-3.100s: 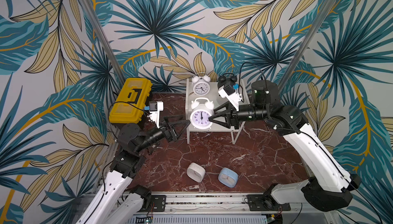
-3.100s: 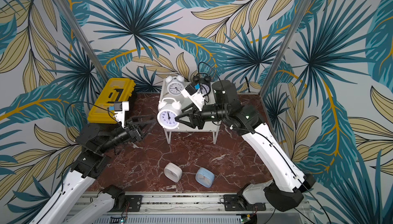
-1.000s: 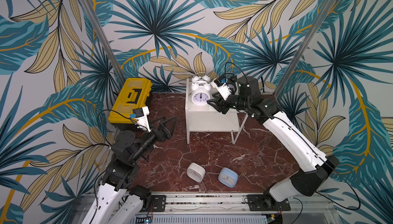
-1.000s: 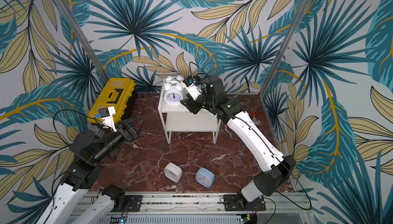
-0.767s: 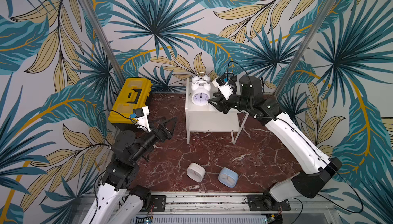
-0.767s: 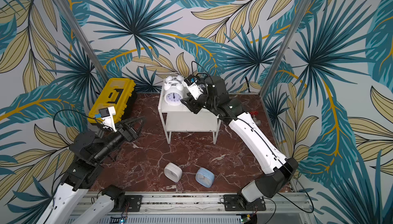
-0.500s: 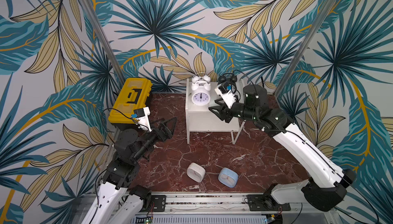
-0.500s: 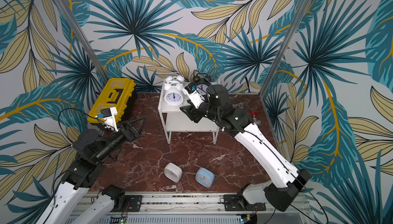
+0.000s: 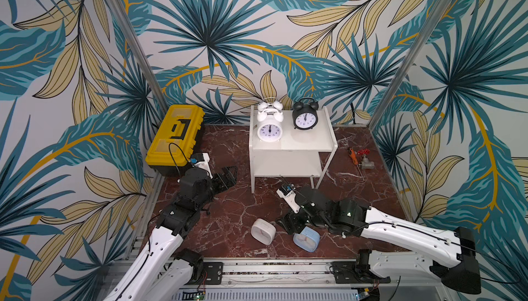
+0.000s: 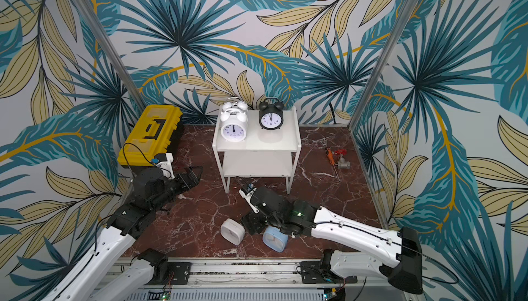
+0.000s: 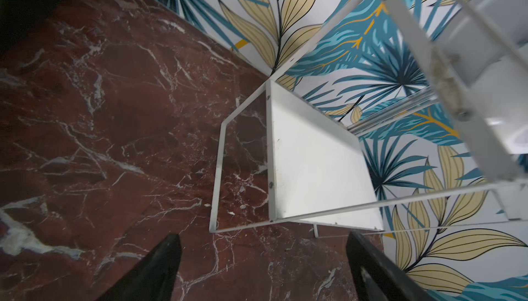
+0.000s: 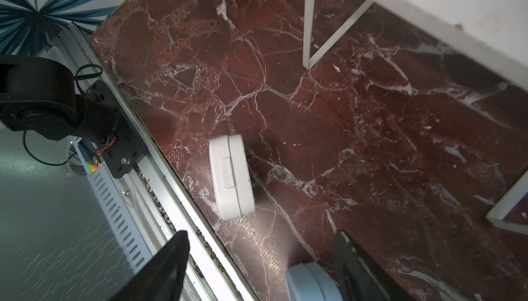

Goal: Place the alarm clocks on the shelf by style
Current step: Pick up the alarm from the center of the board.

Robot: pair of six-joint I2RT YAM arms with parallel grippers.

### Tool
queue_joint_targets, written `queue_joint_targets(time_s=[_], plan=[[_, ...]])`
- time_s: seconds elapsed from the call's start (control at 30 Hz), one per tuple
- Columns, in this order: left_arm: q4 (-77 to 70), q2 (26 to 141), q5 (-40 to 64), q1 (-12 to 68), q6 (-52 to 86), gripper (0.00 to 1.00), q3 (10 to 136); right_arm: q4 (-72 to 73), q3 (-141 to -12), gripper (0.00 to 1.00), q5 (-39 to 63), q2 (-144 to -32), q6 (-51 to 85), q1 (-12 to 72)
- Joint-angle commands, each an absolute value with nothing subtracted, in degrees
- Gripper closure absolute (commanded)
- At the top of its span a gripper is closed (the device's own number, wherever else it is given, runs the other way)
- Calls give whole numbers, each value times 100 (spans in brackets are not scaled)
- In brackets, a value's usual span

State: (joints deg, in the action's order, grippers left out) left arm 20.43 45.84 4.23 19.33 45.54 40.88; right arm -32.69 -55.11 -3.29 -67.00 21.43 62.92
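Observation:
The white shelf carries three twin-bell alarm clocks on its top board: a white one in front, a second white one behind it, and a black one to the right. A white rounded-square clock and a light blue one lie on the floor in front. My right gripper is open and low beside the light blue clock, which sits close to one finger. My left gripper is open, empty and left of the shelf.
A yellow-and-black toolbox stands at the back left. An orange screwdriver and a red-handled valve lie right of the shelf. A metal rail runs along the front edge of the marble floor.
My right arm has left the shelf top and swung down to the floor by the light blue clock, its jaws opening wider. The black clock now stands free on top. The left arm barely moved.

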Motion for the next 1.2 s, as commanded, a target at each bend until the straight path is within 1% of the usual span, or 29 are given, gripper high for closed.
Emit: queue_joint_targets(time_s=[0.0, 0.13, 0.3, 0.43, 0.5, 0.67, 0.77, 0.87, 0.9, 1.0, 1.07, 1.13, 1.17], plan=[[2143, 4796, 610, 1890, 4801, 9, 3844, -2851, -5273, 17, -47, -6957, 2953, 6358], [2525, 4892, 758, 1898, 4764, 9, 3770, -2324, -5152, 15, 176, -7346, 3074, 6427], [2686, 4646, 790, 1896, 4831, 9, 3512, -2602, -5661, 13, 443, -8191, 2972, 6432], [2923, 4484, 705, 1900, 4825, 9, 3474, -3005, -6009, 13, 96, -8615, 2970, 6426], [2915, 4415, 755, 1897, 4825, 10, 3425, -3109, -6118, 15, 50, -8754, 2975, 6435], [2611, 4280, 1031, 1889, 4882, 11, 3262, -3211, -6261, 26, 202, -8992, 2958, 6446], [2345, 4252, 989, 1890, 4902, 11, 3102, -3399, -6414, 33, 198, -9191, 2896, 6447], [2206, 4229, 985, 1896, 4878, 12, 3032, -3626, -6578, 35, 176, -9415, 2853, 6443], [2205, 4213, 1004, 1892, 4875, 12, 3032, -3690, -6635, 37, 176, -9489, 2848, 6439], [2264, 4147, 1059, 1898, 4878, 13, 3050, -3724, -6688, 49, 155, -9558, 2839, 6460], [2323, 4054, 1081, 1894, 4891, 13, 3033, -3770, -6716, 59, 124, -9515, 2848, 6460], [2400, 3914, 1073, 1896, 4910, 13, 3006, -3739, -6682, 66, 156, -9413, 2845, 6468], [2431, 3858, 1049, 1898, 4921, 13, 2997, -3720, -6660, 72, 146, -9361, 2862, 6475]])
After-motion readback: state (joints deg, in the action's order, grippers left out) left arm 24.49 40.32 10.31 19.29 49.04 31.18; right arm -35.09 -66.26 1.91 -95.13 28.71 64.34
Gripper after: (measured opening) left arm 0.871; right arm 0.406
